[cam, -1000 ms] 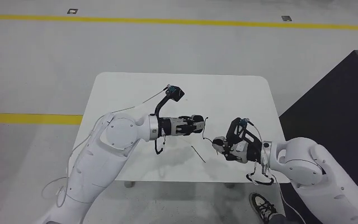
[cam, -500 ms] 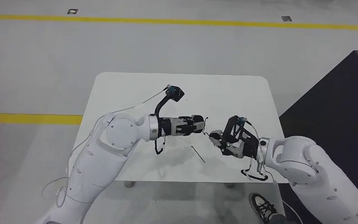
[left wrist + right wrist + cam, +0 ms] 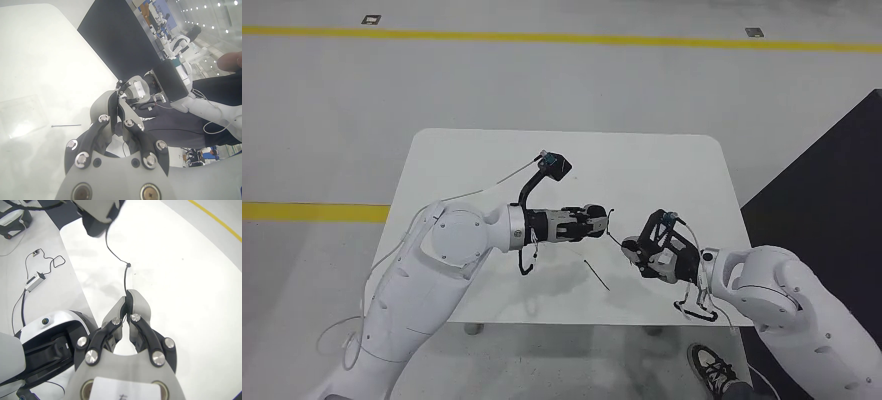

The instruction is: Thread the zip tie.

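A thin black zip tie (image 3: pixel 125 279) hangs in the air between my two grippers, above the white table (image 3: pixel 662 160). Its small square head (image 3: pixel 128 265) sits partway along the strap. My right gripper (image 3: pixel 126 294) is shut on one end of the strap. The other end runs up into my left gripper (image 3: pixel 98 219), which is also shut on it. In the top view the left gripper (image 3: pixel 604 222) and right gripper (image 3: pixel 628 250) nearly meet tip to tip over the table's front half. The left wrist view has the left gripper (image 3: pixel 118 98) shut, with the right arm just beyond.
A second black zip tie (image 3: pixel 597 275) (image 3: pixel 66 125) lies flat on the table near the front edge. A clear plastic sheet (image 3: pixel 20 115) lies beside it. A black panel (image 3: pixel 832 170) stands off the table's right side.
My right gripper has moved left, closer to the left gripper's tip. The left arm has held still.
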`<move>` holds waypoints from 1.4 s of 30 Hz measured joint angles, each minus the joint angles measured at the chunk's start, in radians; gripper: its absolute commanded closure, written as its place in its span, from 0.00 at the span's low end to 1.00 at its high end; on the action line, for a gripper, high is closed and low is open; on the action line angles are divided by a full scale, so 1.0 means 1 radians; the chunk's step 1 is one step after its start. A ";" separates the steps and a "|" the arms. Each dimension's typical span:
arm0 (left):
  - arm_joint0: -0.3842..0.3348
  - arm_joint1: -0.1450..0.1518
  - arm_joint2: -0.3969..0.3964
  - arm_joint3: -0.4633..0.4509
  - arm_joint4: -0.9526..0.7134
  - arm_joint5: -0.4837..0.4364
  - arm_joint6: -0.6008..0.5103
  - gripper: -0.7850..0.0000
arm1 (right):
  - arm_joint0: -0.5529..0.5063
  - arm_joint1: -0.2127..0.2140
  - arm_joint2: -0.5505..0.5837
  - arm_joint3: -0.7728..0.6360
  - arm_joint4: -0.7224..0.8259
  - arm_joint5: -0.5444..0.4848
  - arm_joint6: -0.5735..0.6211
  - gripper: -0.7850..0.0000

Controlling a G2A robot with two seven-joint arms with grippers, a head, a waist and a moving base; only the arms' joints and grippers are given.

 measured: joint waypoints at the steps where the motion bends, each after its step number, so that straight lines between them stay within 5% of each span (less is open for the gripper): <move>1: 0.000 0.000 0.000 0.000 0.000 0.000 0.000 1.00 | 0.003 -0.002 -0.004 0.005 0.018 0.005 -0.019 1.00; 22: 0.003 -0.003 0.005 0.007 0.019 0.003 0.052 1.00 | 0.016 -0.010 0.000 -0.025 0.051 -0.028 -0.034 1.00; 37: 0.001 -0.007 0.002 0.056 0.012 0.212 0.076 1.00 | 0.007 -0.012 0.019 -0.030 0.017 -0.033 -0.058 1.00; 42: 0.017 -0.005 0.003 0.016 -0.014 0.159 0.044 1.00 | -0.001 -0.012 0.028 -0.029 0.014 -0.040 -0.057 1.00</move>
